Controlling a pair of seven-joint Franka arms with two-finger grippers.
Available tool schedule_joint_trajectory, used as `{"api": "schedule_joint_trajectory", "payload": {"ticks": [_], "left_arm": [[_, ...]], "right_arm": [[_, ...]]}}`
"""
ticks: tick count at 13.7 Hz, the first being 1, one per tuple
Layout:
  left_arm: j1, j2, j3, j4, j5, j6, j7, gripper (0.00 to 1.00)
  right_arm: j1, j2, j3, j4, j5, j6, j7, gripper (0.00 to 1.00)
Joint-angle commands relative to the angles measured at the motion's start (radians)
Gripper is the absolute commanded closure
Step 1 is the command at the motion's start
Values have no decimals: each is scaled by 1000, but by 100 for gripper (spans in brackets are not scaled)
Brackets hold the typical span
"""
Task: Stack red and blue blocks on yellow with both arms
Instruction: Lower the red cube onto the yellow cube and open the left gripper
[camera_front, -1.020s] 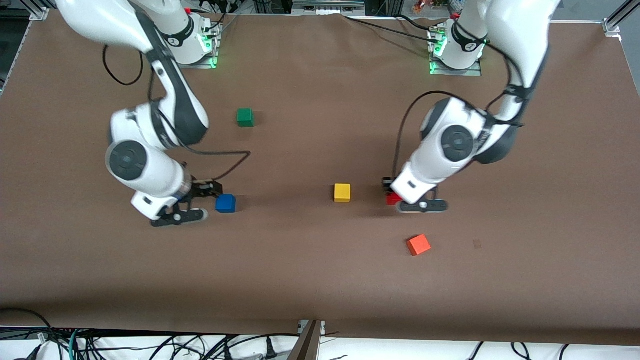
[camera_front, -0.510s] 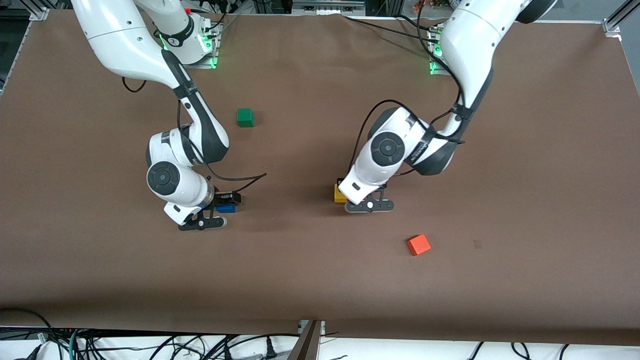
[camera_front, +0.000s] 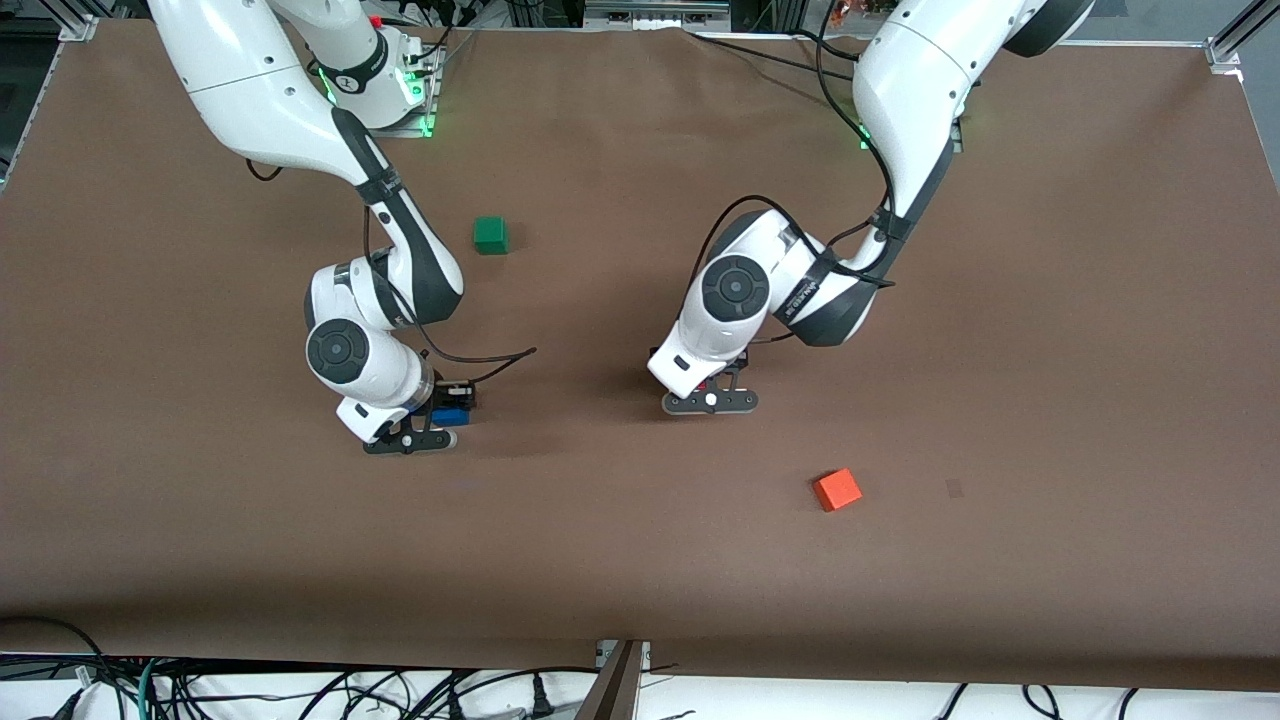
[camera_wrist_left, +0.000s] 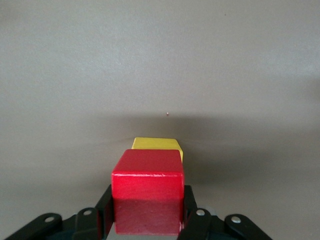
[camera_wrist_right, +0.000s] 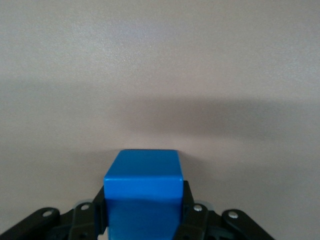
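My left gripper (camera_front: 706, 388) is shut on the red block (camera_wrist_left: 147, 192) and holds it over the yellow cube (camera_wrist_left: 157, 145), which peeks out just under it in the left wrist view. In the front view the left hand hides the yellow cube. I cannot tell whether the red block touches the yellow cube. My right gripper (camera_front: 448, 408) is low at the table, toward the right arm's end. Its fingers (camera_wrist_right: 97, 205) press both sides of the blue block (camera_front: 452, 414), which also shows in the right wrist view (camera_wrist_right: 144, 192).
A green cube (camera_front: 490, 235) sits nearer the robot bases, between the two arms. An orange cube (camera_front: 837, 490) lies nearer the front camera, toward the left arm's end. The brown table (camera_front: 640, 560) is bare along its front edge.
My left gripper carried the red block sideways to over the yellow cube, which is now hidden in the front view. My right gripper moved onto the blue block and closed around it.
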Motion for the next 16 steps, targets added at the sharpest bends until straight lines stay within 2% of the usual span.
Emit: {"api": "schedule_joint_trajectory", "payload": {"ticks": [1, 2, 4, 6, 9, 13, 16], "left_arm": [[-15, 22, 7, 41, 33, -28, -36, 100], [-12, 20, 9, 41, 33, -27, -33, 1], [-1, 5, 15, 53, 32, -32, -33, 0], [32, -42, 20, 98, 21, -109, -26, 0], [132, -182, 21, 96, 6, -188, 14, 0], [261, -349, 47, 87, 1, -388, 207, 0], [406, -452, 49, 87, -57, -545, 446, 0]], "right_arm": [[3, -70, -1, 15, 12, -109, -7, 94], [3, -93, -1, 33, 12, -150, -12, 94], [3, -145, -1, 59, 7, -230, -15, 94], [3, -207, -1, 76, 4, -316, -13, 94], [3, -276, -1, 140, 4, -484, -10, 93], [35, -284, 2, 300, 15, -676, 4, 93], [113, -267, 2, 346, 30, -675, 92, 93]]}}
